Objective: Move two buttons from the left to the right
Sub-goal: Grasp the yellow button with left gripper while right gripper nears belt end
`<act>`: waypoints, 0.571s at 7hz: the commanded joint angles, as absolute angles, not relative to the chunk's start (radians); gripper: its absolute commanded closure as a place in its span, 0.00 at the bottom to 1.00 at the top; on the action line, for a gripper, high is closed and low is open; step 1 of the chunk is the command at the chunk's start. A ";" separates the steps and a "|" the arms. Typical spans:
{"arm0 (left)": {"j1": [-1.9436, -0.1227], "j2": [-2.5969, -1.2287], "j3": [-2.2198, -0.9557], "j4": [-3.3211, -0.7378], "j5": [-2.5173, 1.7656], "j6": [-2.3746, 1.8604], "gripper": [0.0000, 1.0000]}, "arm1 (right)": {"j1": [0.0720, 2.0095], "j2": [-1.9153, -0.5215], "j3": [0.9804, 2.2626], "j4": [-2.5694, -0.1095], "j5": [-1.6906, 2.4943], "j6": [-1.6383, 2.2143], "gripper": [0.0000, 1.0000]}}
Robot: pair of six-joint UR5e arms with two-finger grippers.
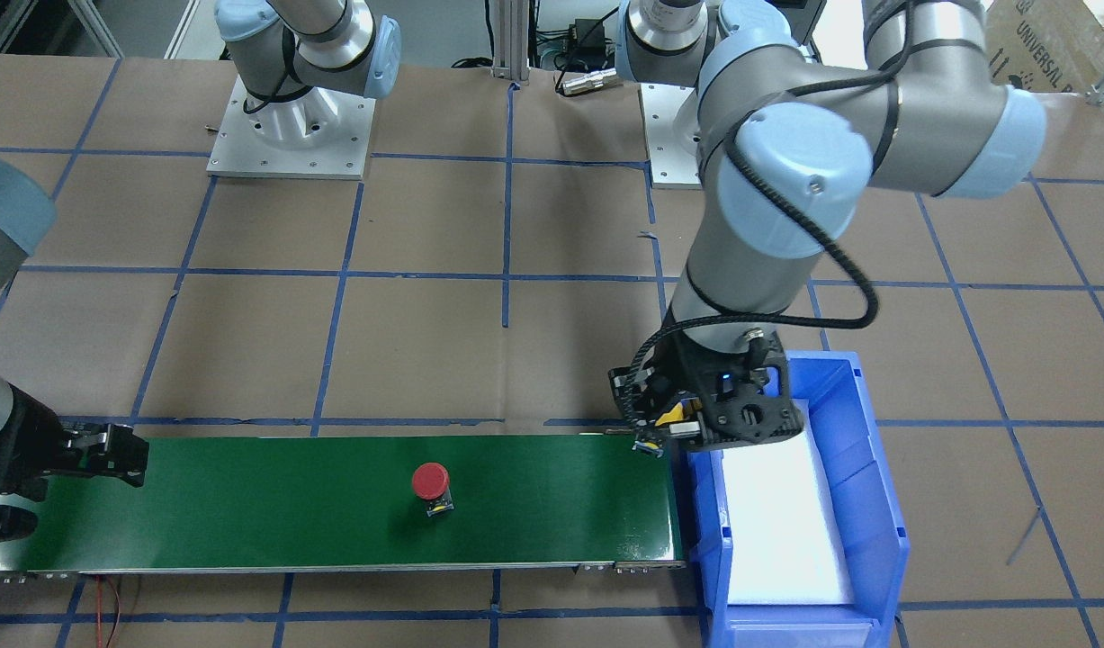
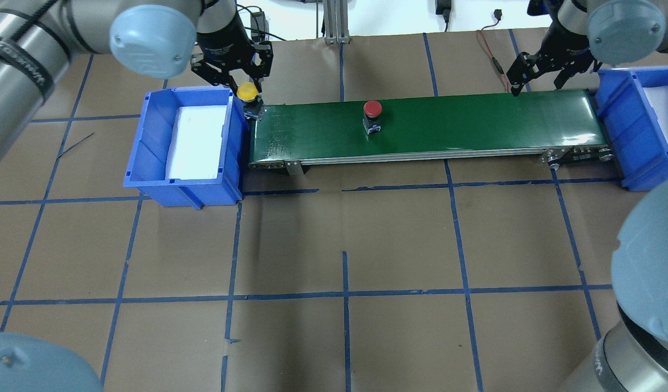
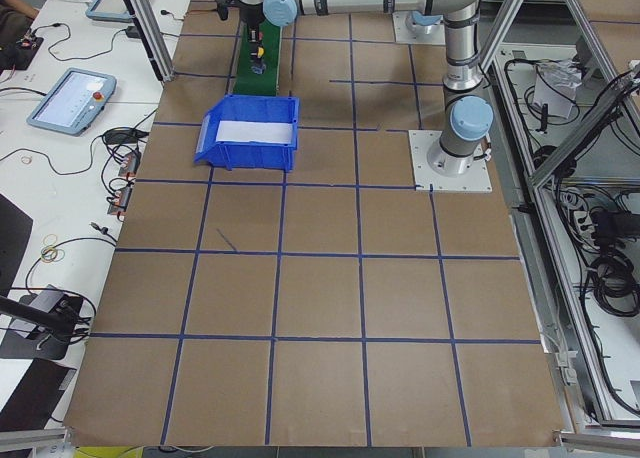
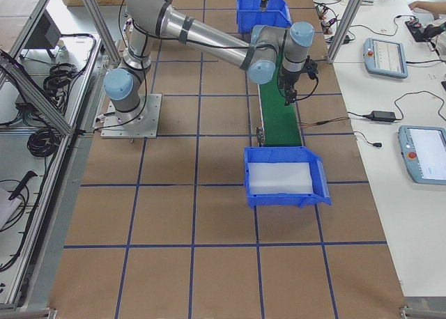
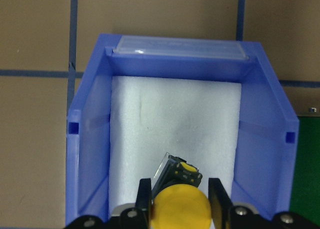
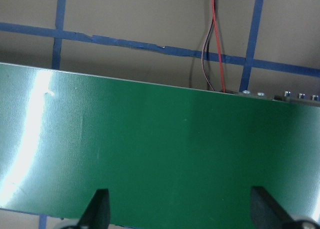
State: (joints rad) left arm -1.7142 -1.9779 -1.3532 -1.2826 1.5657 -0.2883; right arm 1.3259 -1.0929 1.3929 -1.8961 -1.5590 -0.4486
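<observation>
Yellow button (image 5: 180,208) sits clamped between fingers (image 5: 216,191) of the left gripper (image 5: 180,185).

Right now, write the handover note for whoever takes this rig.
The left gripper is shut on the yellow button, where the left blue bin meets the green conveyor belt.
The right gripper is open, holding nothing, over the belt's right end.
The red button stands mid-belt.
Done: red is on the belt.
Left: set yellow down, then likely move both into the right blue bin.
</observation>
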 commanded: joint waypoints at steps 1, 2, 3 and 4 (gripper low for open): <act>-1.762 -2.106 -1.353 -1.169 1.562 -0.328 0.98 | 1.295 -1.080 1.385 -1.896 -1.560 -0.752 0.01; -1.763 -2.106 -1.350 -1.163 1.552 -0.319 0.98 | 1.281 -1.081 1.387 -1.896 -1.560 -0.803 0.01; -1.763 -2.108 -1.350 -1.163 1.552 -0.321 0.98 | 1.281 -1.080 1.388 -1.896 -1.560 -0.922 0.01; -1.763 -2.109 -1.350 -1.163 1.552 -0.324 0.96 | 1.279 -1.080 1.387 -1.896 -1.569 -1.010 0.01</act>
